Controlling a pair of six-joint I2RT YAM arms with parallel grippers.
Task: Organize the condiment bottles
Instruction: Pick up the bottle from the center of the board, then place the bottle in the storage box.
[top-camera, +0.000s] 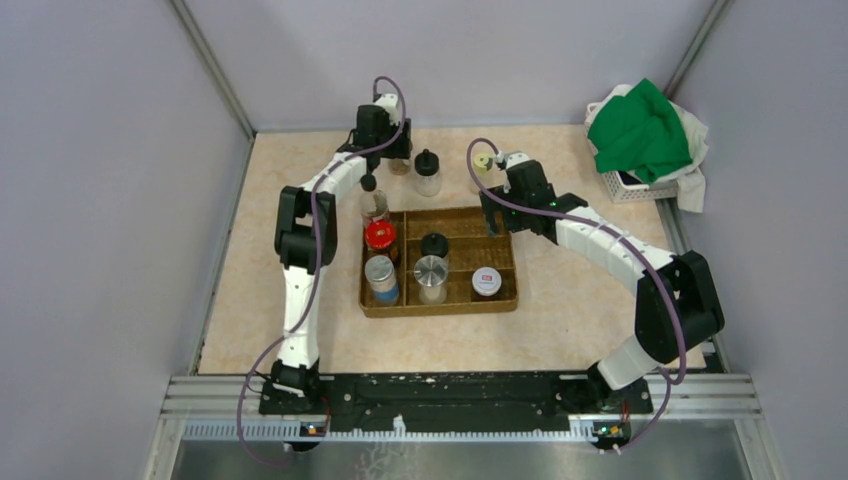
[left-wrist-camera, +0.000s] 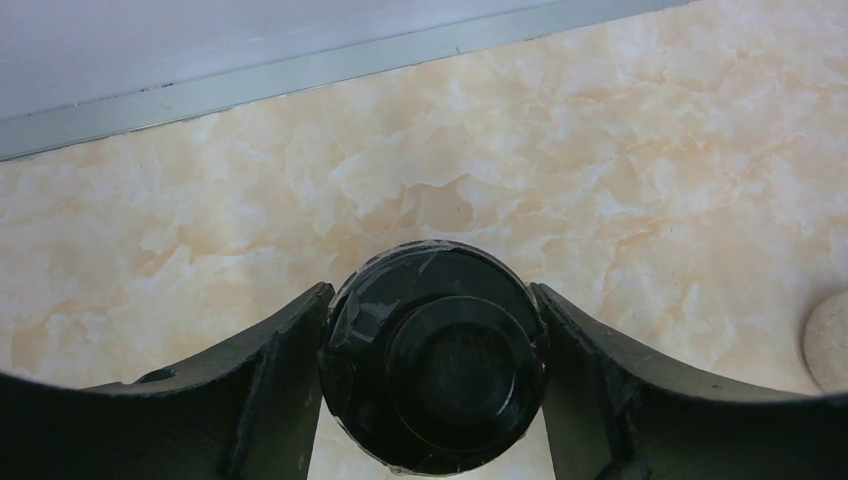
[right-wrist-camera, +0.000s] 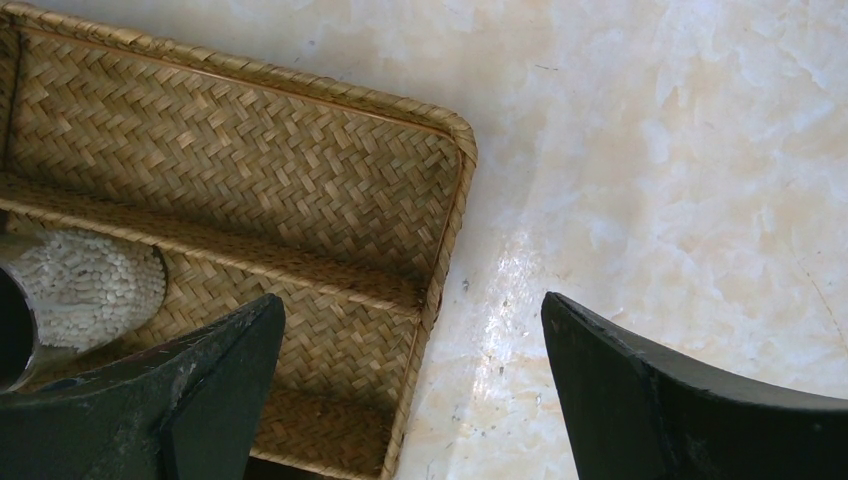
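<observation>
In the left wrist view my left gripper (left-wrist-camera: 432, 292) has both fingers pressed against the sides of a black-lidded condiment bottle (left-wrist-camera: 435, 355) standing on the marble table behind the tray. My right gripper (right-wrist-camera: 412, 310) is open and empty, hovering over the right edge of the woven divided tray (right-wrist-camera: 250, 170). In the tray stand a red-lidded jar (top-camera: 380, 237), a silver-lidded jar (top-camera: 381, 275), a black-lidded jar (top-camera: 434, 245), a silver shaker (top-camera: 431, 275) and a white-lidded jar (top-camera: 486, 282). A tall black-capped bottle (top-camera: 373, 200) stands at the tray's back left corner.
Behind the tray stand a black-capped jar (top-camera: 427, 172) and a yellow-green-lidded jar (top-camera: 483, 165). A white basket (top-camera: 628, 186) with green cloth (top-camera: 640, 130) sits at the back right. Metal rails and grey walls border the table. A round beige thing (left-wrist-camera: 830, 340) shows at the left wrist view's right edge.
</observation>
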